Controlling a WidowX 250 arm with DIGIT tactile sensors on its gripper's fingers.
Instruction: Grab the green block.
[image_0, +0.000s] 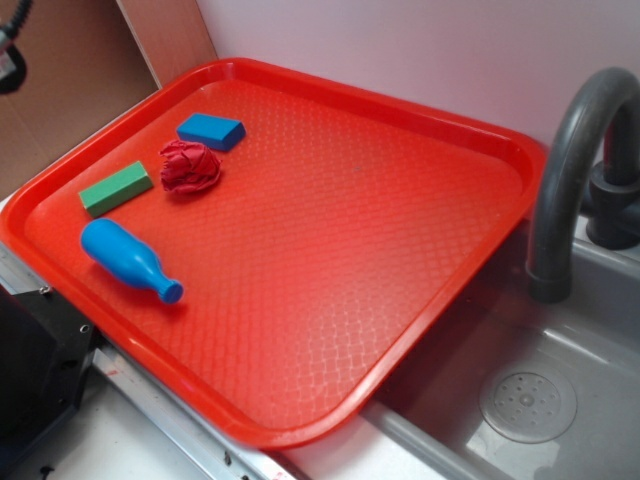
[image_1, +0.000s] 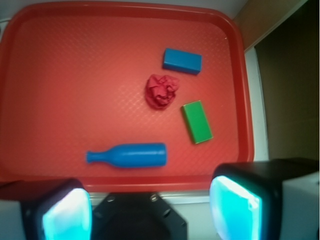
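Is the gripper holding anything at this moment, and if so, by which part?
Nothing is held. The gripper hangs open above the tray's near rim, jaws empty. The green block lies untouched on the red tray.

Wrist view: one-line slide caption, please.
Open jaws hover high above the red tray, where the green block lies flat beside a crumpled red cloth, blue block and blue bottle.

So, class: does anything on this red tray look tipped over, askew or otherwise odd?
The blue bottle lies on its side near the tray's edge rather than upright. The red lump looks crumpled. Both blocks lie flat.
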